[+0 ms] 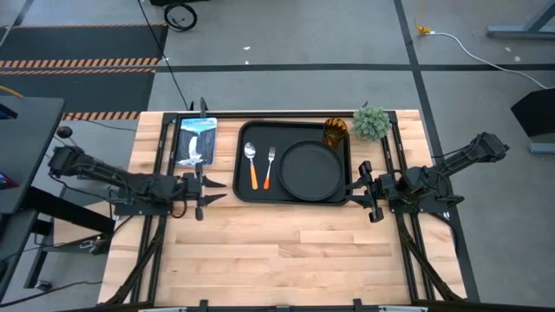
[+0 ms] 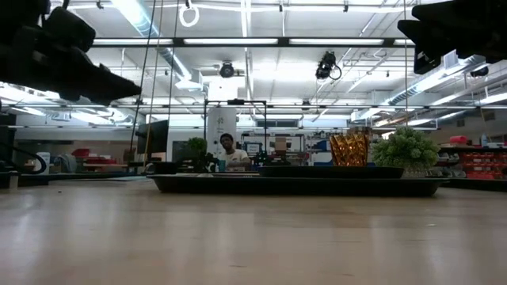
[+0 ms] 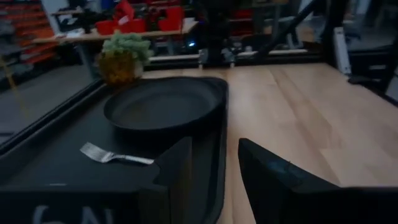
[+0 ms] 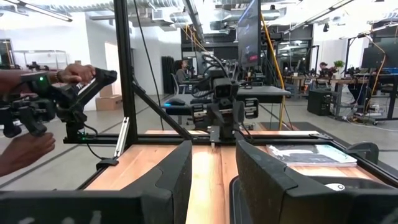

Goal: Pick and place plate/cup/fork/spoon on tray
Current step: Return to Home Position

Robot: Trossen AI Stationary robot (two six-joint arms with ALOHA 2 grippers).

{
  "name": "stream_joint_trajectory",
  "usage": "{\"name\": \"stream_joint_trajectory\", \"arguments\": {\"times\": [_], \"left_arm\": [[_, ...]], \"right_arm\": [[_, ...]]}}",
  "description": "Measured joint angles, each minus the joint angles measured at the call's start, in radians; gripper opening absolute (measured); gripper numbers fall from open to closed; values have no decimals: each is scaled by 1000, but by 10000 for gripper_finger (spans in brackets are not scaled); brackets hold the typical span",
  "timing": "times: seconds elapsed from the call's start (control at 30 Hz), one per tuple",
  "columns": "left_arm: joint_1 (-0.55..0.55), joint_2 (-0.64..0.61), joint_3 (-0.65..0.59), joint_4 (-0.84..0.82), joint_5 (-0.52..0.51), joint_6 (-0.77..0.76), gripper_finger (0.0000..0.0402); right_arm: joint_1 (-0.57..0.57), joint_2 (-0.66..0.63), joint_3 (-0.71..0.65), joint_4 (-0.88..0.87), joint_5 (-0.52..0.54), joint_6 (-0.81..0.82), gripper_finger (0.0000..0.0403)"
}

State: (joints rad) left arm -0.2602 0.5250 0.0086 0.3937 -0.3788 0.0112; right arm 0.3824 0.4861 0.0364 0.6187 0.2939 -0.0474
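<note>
tray [image 2: 293, 185] lay flat across mid-table, seen edge-on | cup [image 2: 349, 150] stood at its right part, rising above the rim | green plant [image 2: 405, 150] stood just right of the cup | dark arm parts hung at upper left and upper right corners | person [image 2: 230, 153] sat in room behind

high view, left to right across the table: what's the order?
left gripper → spoon → fork → plate → right gripper → plant. The cup overlaps the plate's span, so it is left out.
</note>
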Motion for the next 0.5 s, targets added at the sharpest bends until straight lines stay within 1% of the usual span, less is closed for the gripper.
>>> {"name": "stream_joint_trajectory", "arguments": {"times": [0.13,0.23,0.4,0.5], "left_arm": [[20,-80,0,-59,71,55,142],[37,-135,0,-120,95,73,142],[60,-236,0,-300,96,3,142],[69,-288,0,-323,101,-30,142]], "right_arm": [[0,0,0,1,0,0,132],[0,0,0,1,0,0,132],[0,0,0,1,0,0,132],[0,0,0,1,0,0,132]]}}
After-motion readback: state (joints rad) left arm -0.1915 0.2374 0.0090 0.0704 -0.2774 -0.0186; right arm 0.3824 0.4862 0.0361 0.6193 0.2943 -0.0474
